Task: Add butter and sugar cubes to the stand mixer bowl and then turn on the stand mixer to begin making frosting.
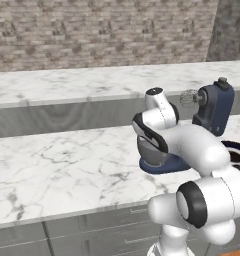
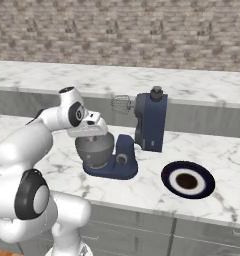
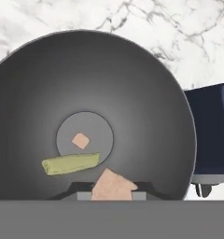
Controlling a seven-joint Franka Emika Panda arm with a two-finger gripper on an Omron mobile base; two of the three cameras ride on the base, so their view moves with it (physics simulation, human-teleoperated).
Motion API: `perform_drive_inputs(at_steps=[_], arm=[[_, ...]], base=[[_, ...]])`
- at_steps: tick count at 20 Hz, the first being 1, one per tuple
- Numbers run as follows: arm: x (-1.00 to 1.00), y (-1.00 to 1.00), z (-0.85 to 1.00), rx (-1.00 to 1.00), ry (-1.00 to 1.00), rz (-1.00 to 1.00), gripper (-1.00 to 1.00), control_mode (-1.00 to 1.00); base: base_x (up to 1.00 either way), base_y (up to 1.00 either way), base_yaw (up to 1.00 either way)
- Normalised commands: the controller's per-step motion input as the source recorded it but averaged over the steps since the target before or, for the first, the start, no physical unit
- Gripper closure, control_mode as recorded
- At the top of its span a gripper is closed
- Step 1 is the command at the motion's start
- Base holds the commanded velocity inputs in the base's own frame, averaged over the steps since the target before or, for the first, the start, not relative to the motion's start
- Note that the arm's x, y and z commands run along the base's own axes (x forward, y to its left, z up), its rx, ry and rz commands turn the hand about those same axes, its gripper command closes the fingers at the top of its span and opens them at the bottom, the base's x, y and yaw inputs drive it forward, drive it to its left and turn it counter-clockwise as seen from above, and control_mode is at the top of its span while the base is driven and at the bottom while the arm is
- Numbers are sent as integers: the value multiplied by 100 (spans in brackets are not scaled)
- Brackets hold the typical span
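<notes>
Left base view: white arm is bending over the deep dull grey metal stand mixer bowl [image 1: 153,156], which is sitting on the flat base of the navy blue stand mixer [image 1: 212,107] w/ head tilted back. Arm is blocking most of the bowl, so any drop is hard to confirm from here.

Right base view: gripper [image 2: 94,134] is hovering just above the bowl rim; round dark-blue-and-white plate [image 2: 187,181] is lying apart on the white marble counter [image 2: 232,160].

Hand view: jaws are nearly closed, pinching a pale tan sugar cube [image 3: 113,185] over the bowl. Inside are lying a yellow-green butter stick [image 3: 70,164] and a smaller tan cube [image 3: 80,140]. Risks, imo: cube is sitting near the rim side, so releasing off-centre could bounce it out; wire whisk [image 2: 121,104] is up, head prob needs lowering before switching on.
</notes>
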Motion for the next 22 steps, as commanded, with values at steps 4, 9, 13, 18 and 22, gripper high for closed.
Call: perform_drive_inputs(at_steps=[4, 9, 13, 18, 22], arm=[[0, -3, -20, 1, 1, -5, 100, -100], [4, 0, -18, 1, 2, -3, 100, -100], [18, 0, -24, 5, 4, -1, 100, -100], [14, 0, -14, 4, 3, 0, -100, -100], [1, 2, 2, 1, 0, -1, -100, -100]], base=[[0, 0, 0], [0, 0, 0], [0, 0, 0], [0, 0, 0], [0, 0, 0]])
